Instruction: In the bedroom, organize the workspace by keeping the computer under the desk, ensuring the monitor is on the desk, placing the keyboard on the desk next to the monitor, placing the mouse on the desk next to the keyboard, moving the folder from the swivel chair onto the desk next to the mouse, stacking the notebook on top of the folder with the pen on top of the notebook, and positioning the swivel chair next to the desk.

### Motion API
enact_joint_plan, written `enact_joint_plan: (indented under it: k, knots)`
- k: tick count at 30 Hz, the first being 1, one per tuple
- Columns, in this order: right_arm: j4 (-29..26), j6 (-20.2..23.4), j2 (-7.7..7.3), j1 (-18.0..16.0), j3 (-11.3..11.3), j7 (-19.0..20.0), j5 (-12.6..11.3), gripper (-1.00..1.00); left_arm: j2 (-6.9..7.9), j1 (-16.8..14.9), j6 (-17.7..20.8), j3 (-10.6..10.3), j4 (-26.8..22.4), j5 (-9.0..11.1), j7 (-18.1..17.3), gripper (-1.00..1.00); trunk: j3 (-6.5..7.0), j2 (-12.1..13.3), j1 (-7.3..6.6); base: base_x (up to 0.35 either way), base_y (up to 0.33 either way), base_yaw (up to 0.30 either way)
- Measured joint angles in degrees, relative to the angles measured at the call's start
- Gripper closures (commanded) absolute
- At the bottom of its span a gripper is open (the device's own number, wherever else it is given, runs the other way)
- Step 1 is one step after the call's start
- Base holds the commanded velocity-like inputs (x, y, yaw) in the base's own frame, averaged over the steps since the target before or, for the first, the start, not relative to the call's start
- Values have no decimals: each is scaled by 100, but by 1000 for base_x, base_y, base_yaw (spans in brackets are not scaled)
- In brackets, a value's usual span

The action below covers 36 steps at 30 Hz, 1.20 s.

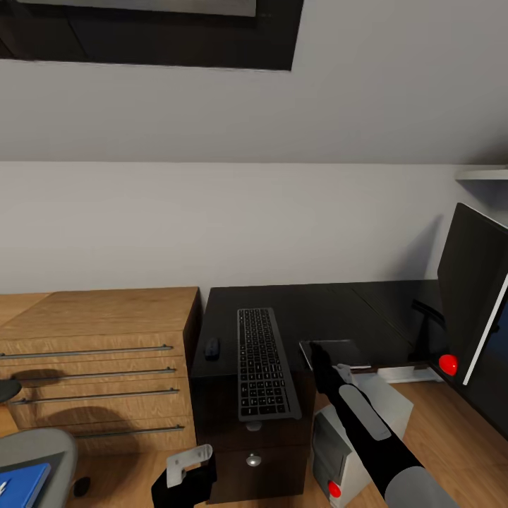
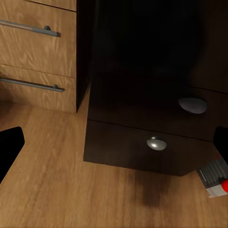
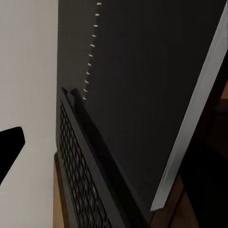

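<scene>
The black desk [image 1: 367,303] carries the keyboard [image 1: 262,363], which lies lengthwise and overhangs the front edge. The small black mouse [image 1: 212,347] sits to its left. The grey notebook [image 1: 339,351] lies to its right. My right gripper [image 1: 322,358] is open at the notebook's near left edge. In the right wrist view the notebook [image 3: 142,95] looms close beside the keyboard [image 3: 78,175]. The monitor [image 1: 471,293] stands at the far right. The grey computer [image 1: 331,451] sits on the floor under the desk. My left gripper [image 1: 189,464] hangs open and empty before the desk's drawers [image 2: 142,142]. The swivel chair [image 1: 35,451] holds the blue folder [image 1: 21,487].
A wooden cabinet [image 1: 99,353] with long bar handles [image 2: 33,28] stands against the desk's left side. A white shelf [image 1: 487,173] juts out above the monitor. Wooden floor [image 2: 52,180] lies open in front of the drawers and beside the computer.
</scene>
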Motion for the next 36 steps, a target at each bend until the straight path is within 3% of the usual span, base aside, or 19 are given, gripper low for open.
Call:
enact_joint_plan:
  k: [30,36]
  knots:
    - [-2,3,-8,0,-1,-8,2,-100,0,0,4,10,35,-3,-3,-100,0,0,0,-33,-3,0]
    - [-2,4,-7,2,-1,-8,1,-100,0,0,3,15,35,-3,-3,-100,0,0,3,-206,-35,0]
